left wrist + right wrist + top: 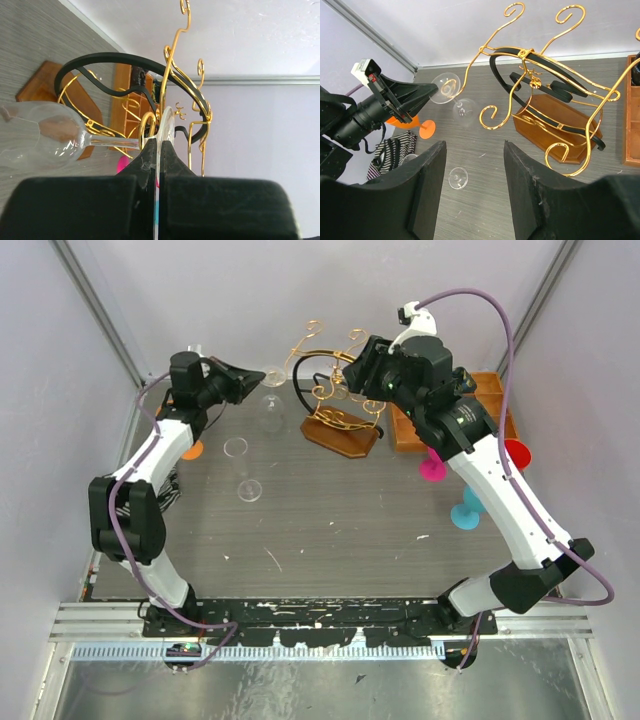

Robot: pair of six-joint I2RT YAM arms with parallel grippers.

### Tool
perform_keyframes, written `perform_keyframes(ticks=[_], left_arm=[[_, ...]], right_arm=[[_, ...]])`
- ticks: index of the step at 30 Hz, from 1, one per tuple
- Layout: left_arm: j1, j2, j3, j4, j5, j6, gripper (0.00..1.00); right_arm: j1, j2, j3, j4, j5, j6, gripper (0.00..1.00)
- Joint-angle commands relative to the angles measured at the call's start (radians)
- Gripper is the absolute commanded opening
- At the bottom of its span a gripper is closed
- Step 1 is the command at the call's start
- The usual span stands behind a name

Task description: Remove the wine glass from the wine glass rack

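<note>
The wine glass (42, 135) is clear and hangs tilted, bowl low, beside the wine glass rack (176, 65). My left gripper (160, 142) is shut on the edge of its round foot, which sits right at the end curl of one gold arm. In the right wrist view the wine glass (461, 107) hangs just left of the rack (540, 85), with the left gripper (415, 95) on its foot. My right gripper (474, 150) is open and holds nothing; it hovers over the rack (335, 405). From above, the left gripper (256, 379) and right gripper (352, 368) flank the rack.
One clear glass stands on the table left of centre. An orange wooden tray (410, 430) stands right of the rack. A pink (432, 468), a blue (465, 512) and a red glass (516, 452) sit under the right arm, an orange one (193, 450) by the left arm.
</note>
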Motion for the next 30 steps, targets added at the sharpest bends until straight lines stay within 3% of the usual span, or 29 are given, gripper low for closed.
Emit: perform_keyframes(ticks=[1,15,23,30], left_arm=[[-0.006,-0.031,-0.031,0.163,0.048,-0.090,0.00],[-0.040,0.114,0.098,0.270,0.049,-0.142,0.00],[0.037,0.194,0.236,0.257,-0.022,-0.045,0.00],[0.106,0.050,0.258,0.221,-0.001,0.154,0.00]], right_arm=[[-0.004,-0.038,0.000,0.046,0.005,-0.010,0.55],[-0.005,-0.042,-0.004,0.045,0.016,-0.028,0.54],[-0.009,-0.052,0.006,0.044,0.023,-0.068,0.55],[-0.010,-0.023,0.036,0.023,-0.018,-0.090,0.55]])
